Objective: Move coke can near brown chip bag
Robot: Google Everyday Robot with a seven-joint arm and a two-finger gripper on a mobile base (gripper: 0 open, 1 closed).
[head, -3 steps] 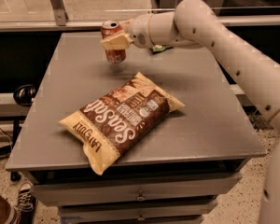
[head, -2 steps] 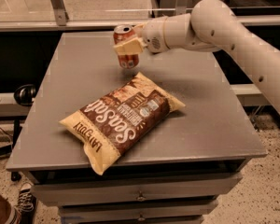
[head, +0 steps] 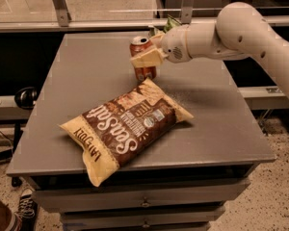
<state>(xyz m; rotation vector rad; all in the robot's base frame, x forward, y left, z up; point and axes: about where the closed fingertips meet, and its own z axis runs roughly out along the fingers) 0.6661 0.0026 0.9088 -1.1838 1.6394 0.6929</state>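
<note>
Camera view: my jaws are releasing the coke can [head: 140, 46].
Can upright on the bench [head: 86, 71], just behind the far corner of the brown chip bag [head: 127, 129].

Gripper [head: 145, 59] releases coke can [head: 143, 73] behind brown chip bag [head: 127, 126].

Coke can [head: 144, 73] upright in opening gripper [head: 143, 57], just behind flat brown chip bag [head: 127, 126].

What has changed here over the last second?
The tool, now opening around the coke can, carried it rightward and nearer the camera, to just behind the brown chip bag. The bag shifted slightly and the table stayed put.
</note>
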